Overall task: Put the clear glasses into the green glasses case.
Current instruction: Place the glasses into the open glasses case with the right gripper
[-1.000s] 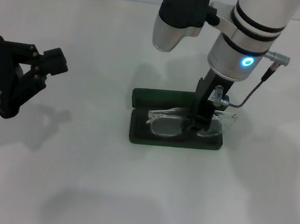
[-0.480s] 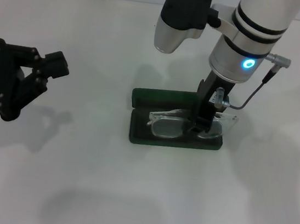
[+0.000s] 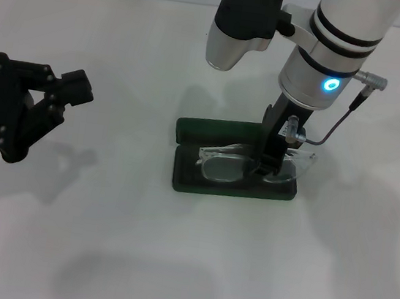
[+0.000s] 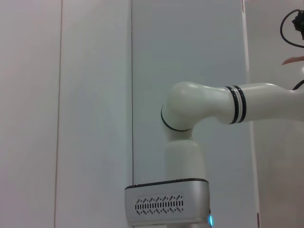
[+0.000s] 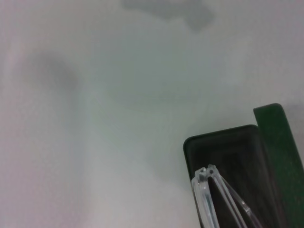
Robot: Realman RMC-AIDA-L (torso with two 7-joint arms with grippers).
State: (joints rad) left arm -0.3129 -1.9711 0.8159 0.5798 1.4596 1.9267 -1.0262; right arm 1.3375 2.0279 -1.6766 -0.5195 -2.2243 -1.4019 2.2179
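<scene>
Transparent plastic wraparound glasses [image 3: 236, 164], light, slippery and scratch-prone, lie partly in your open dark green hard case [image 3: 181, 177]; your right gripper [image 3: 269, 168] pinches them at the bridge, left gripper [image 3: 60, 90], nine o'clock, nearly closed, idle.

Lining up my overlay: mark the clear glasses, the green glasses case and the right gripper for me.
clear glasses [image 3: 221, 167], head view, on the lens left of the gripper.
green glasses case [image 3: 217, 130], head view, on the open lid.
right gripper [image 3: 269, 164], head view, at its tip on the glasses.
</scene>
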